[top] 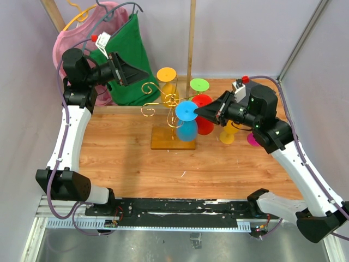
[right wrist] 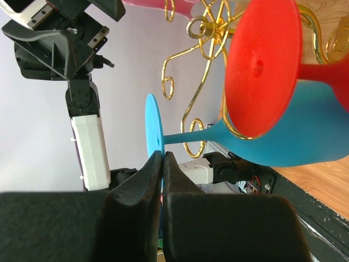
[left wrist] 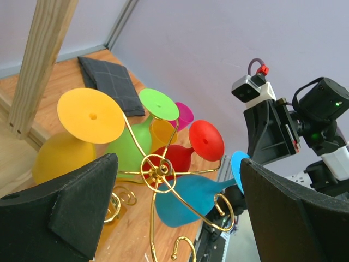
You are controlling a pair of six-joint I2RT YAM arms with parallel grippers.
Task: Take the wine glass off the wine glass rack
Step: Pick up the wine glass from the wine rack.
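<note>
Rack check: wine glass rack (top: 170,100) stands mid-table on its wood base, with several coloured glasses hung upside down from the scroll arms.

Target appears to be the blue wine glass (top: 186,111). It hangs at the rack's 4 o'clock side in the top view, foot disc up, bowl down over the base. The red glass (top: 204,123) hangs just beside it at 3 o'clock.

Right gripper (right wrist: 162,164) reaches in from 3 o'clock. Its jaws are pressed together, and the wrist view shows the thin rim of the blue foot pinched between the fingertips (right wrist: 170,164).

Left gripper (top: 136,71) hovers at the rack's 10 o'clock, raised, jaws spread wide, holding nothing, well apart from every glass.

Step in hand, as judged: the grasp is made and the lift-off has begun, since the stem sits beside its gold scroll.

Next move likely calls for drawing the glass outward away from the scroll, toward 4 o'clock, keeping the foot level so it clears the wire. Risk: an edge pinch is a thin hold. The bowl could swing, knock the red glass, or drag the rack.
</note>
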